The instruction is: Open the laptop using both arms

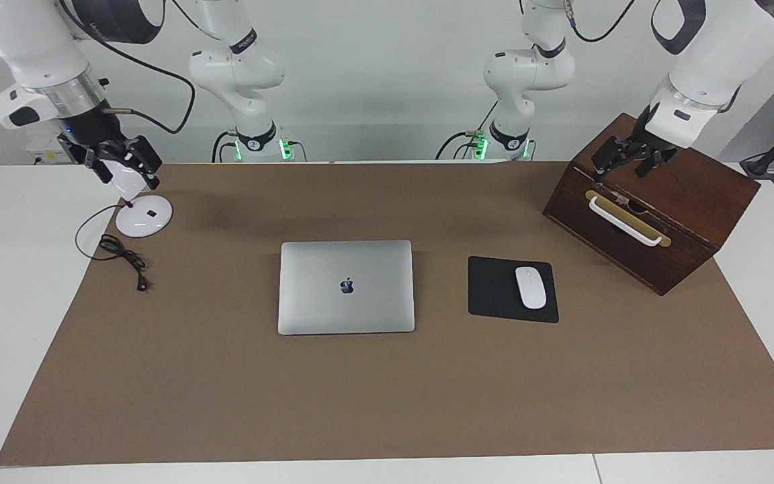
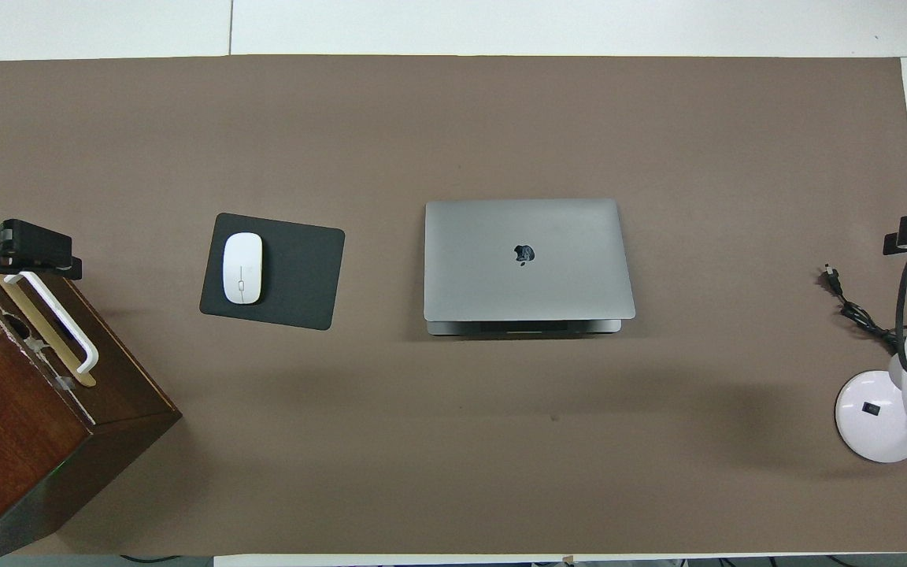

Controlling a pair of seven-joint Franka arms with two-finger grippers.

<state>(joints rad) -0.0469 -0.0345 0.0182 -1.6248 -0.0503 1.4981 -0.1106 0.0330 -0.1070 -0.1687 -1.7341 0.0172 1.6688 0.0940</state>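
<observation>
1. The laptop is seen lying partly open at the middle of the brown mat on the worktop, its lid with the logo facing up.
2. A black mouse pad is placed beside the laptop, toward the left arm's end of the worktop, and a white mouse rests on it.
3. A dark wooden box with a white handle is set at the left arm's end, nearer to the robots than the mouse pad.
4. The left gripper is held over the top of the wooden box, well apart from the laptop; its fingers are spread open and nothing is held between them.
5. A white desk lamp with a round base stands at the right arm's end, and its black cable lies coiled on the mat just beside it.
6. The right gripper is held over the lamp, well apart from the laptop; its fingers are open.
</observation>
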